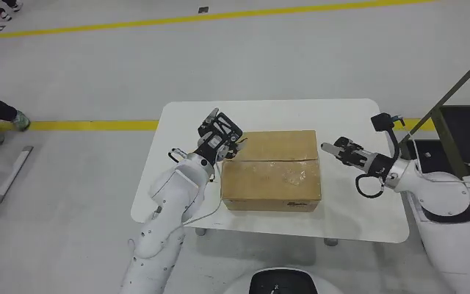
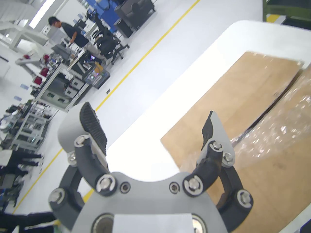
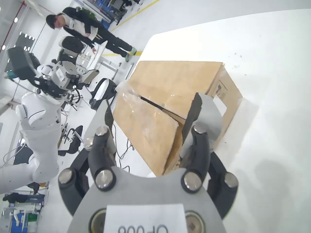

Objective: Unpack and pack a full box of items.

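Box (image 1: 272, 170) closed on table (image 1: 352, 220) — left gripper (image 2: 148, 112), right gripper (image 3: 152, 99) splayed beside its ends.

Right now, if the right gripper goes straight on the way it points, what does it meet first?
The right gripper would probably meet the cardboard box first: its near end, by the top-flap seam, lies straight ahead between the open fingers. Depth is unclear.

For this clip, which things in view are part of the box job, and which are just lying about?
Job:
- brown cardboard box, flaps down, clear tape on top
- left gripper, open, at one end of the box
- right gripper, open, at the other end

Lying about:
- white rounded table
- dark green metal rack
- yellow floor line
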Robot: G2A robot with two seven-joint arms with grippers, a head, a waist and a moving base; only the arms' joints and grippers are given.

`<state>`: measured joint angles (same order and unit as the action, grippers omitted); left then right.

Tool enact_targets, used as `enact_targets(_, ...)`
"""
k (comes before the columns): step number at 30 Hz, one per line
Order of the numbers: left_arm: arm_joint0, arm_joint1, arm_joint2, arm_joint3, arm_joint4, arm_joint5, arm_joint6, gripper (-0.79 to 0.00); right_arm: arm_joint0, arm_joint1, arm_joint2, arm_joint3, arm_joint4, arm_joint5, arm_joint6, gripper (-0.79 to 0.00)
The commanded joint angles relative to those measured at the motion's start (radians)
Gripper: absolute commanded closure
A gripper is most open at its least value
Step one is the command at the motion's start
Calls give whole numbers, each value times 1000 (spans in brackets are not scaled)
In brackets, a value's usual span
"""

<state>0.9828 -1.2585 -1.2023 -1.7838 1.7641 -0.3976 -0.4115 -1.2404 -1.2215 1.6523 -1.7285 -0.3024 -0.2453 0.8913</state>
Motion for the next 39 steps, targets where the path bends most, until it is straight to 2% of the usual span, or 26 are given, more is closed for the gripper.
enact_targets(1,64,8,-39,-45,20,-2,-1,-785,-1,0,0,0,-6,4,-3,-785)
enact_targets(5,132,16,-91,-99,20,20,-20,-785,-1,0,0,0,-6,4,-3,-785)
enact_targets(9,171,17,-117,-128,14,57,-39,-785,-6,0,-3,-5,2,3,-9,-785)
enact_targets(13,183,20,-126,-132,22,54,-41,-785,-8,6,3,-24,101,1,37,-785)
enact_targets(17,176,20,-132,-127,23,53,-35,-785,14,10,7,-7,271,85,120,-785)
enact_targets(21,166,20,-130,-118,19,52,-33,-785,43,18,-10,22,347,134,220,-785)
enact_targets(30,149,18,-123,-88,39,70,-20,-785,66,29,-91,85,267,140,234,-785)
enact_targets(31,149,18,-123,-88,39,70,-20,-785,70,30,-100,90,255,139,234,-754)
enact_targets(32,149,18,-123,-88,39,70,-20,-785,73,32,-110,96,233,138,234,-634)
enact_targets(34,149,18,-123,-88,39,70,-20,-785,80,34,-125,105,213,143,226,-643)
enact_targets(35,149,18,-123,-88,39,70,-20,-785,84,34,-133,107,208,142,226,-610)
enact_targets(36,149,18,-123,-88,39,70,-20,-785,87,36,-141,111,201,142,231,-637)
enact_targets(37,149,18,-123,-88,39,70,-20,-785,92,37,-147,117,200,148,235,-742)
enact_targets(38,149,18,-123,-88,39,70,-20,-785,98,38,-150,120,193,152,227,-723)
enact_targets(39,149,18,-123,-88,39,70,-20,-785,103,39,-155,122,178,154,221,-665)
